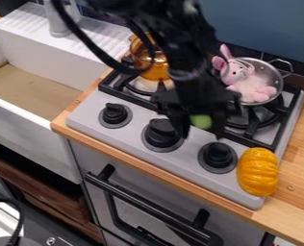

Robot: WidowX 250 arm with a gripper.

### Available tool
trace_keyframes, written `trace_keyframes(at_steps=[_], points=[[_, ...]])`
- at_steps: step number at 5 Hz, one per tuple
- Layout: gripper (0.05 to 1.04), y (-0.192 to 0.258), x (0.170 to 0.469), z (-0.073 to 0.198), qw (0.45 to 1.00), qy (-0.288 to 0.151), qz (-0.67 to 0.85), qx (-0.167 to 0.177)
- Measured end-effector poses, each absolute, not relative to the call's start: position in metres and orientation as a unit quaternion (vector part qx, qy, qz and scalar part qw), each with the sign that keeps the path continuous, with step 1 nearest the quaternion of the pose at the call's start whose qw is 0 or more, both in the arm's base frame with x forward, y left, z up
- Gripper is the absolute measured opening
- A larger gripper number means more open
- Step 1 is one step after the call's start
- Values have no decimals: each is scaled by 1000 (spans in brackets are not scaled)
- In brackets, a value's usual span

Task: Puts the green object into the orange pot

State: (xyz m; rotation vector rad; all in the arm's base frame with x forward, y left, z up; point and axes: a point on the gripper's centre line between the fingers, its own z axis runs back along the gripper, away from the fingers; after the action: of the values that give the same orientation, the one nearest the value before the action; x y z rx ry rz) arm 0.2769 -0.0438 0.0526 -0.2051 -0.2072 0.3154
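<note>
We see black gripper [201, 135] at green object [201, 121], presumably to load translucent orange pot [156, 71], can't tell if clenched on it or released.

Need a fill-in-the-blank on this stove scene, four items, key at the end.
1. The stove front has ____ black knobs in a row.
2. The plush toy in the metal pot is coloured ____.
3. In this view, the orange pot is to the ____ of the metal pot.
4. The small object seen at the gripper is coloured ____.

Missing words: three; pink; left; green
</note>
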Motion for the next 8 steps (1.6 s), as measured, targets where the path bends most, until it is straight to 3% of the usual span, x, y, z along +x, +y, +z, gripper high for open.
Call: trace_keyframes(at_steps=[1,4,8], points=[[697,-32,274,64,973,-104,179,-104],[697,19,306,105,941,-122,303,-94],[694,48,365,89,900,-119,419,-31]])
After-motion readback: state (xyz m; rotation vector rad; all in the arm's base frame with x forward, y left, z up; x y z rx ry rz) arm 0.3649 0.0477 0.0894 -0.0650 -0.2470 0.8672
